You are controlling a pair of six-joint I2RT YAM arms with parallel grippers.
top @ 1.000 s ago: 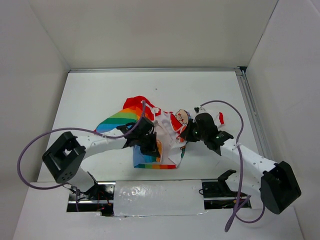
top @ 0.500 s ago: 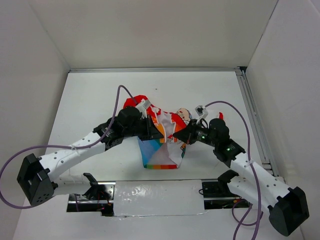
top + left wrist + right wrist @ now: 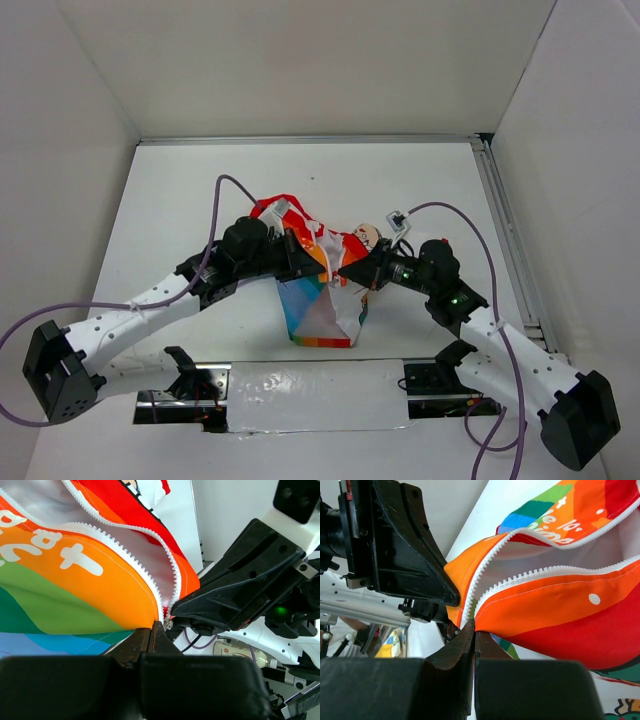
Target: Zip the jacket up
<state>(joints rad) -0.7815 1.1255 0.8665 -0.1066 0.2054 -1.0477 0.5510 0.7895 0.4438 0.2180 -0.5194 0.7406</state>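
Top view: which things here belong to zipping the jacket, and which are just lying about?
Part of the job:
- jacket
- its open zipper
- left gripper and right gripper, both pinching fabric beside the zipper

Not part of it:
- purple cables
- metal rail along the table's right edge
- table

White table (image 3: 400, 180); jacket (image 3: 316, 315) hangs above centre, hem contact unclear.

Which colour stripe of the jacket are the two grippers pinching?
The orange stripe beside the zipper teeth; left gripper and right gripper clamp it, not green or blue.
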